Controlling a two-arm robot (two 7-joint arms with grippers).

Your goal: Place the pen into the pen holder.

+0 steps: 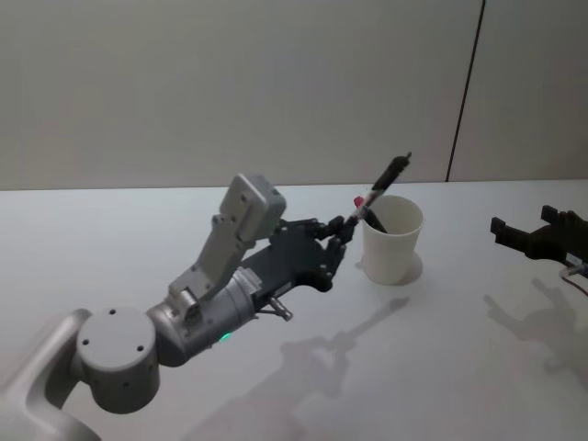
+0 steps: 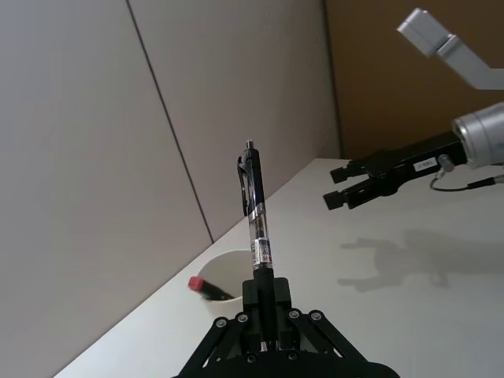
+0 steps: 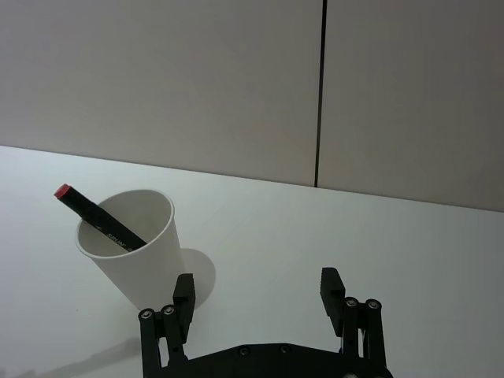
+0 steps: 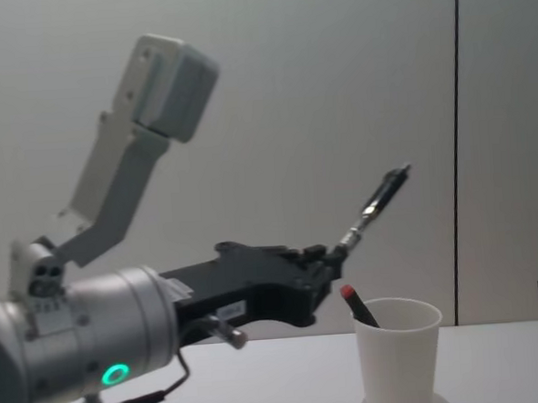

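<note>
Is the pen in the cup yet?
Out: left gripper holds the pen tilted near the cup, where a red-capped marker leans; right gripper sits open, farther right.

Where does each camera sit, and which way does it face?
Head: high, looking down at the table; left gripper holding the pen, right gripper aside.
Chest: low, looking across; left arm side-on.
Left wrist: looks along the left gripper and pen.
Right wrist: looks over the open right gripper.
All four share the pen holder.
</note>
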